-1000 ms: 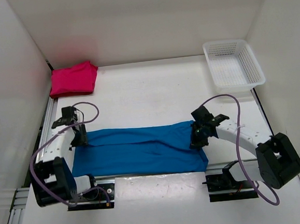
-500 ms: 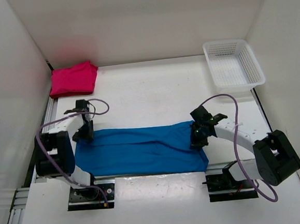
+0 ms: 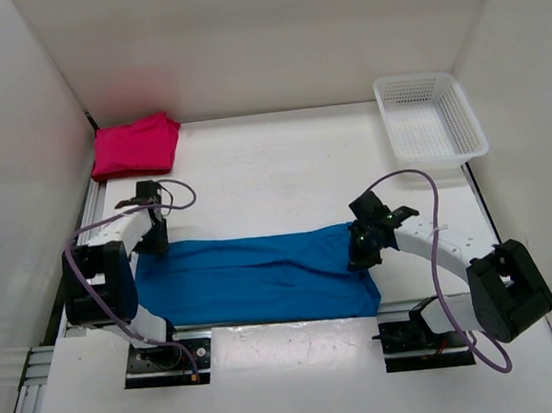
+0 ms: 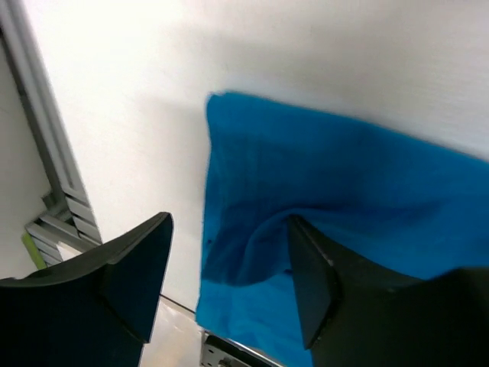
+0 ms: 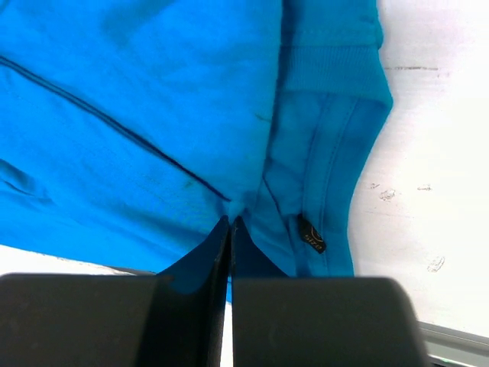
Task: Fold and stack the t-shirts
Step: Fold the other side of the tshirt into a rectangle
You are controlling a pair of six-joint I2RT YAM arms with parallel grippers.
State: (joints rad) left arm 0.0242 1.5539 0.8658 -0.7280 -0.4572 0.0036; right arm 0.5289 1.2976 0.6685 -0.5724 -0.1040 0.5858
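My left gripper (image 4: pixel 229 229) hangs wide open over the blue t-shirt (image 3: pixel 253 280), lower centre; my right gripper (image 5: pixel 231 222) is pressed closed at its collar end, any pinched cloth hidden; pink t-shirt (image 3: pixel 135 146) upper left

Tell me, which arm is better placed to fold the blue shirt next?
Right, probably: the right pincer is shut on the shirt's collar end, while the left pincer hangs open above the other end.

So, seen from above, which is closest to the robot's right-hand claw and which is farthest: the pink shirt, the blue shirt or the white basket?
1. blue t-shirt, right at the right gripper, near edge of the table.
2. white basket, far right corner.
3. pink t-shirt, far left corner.
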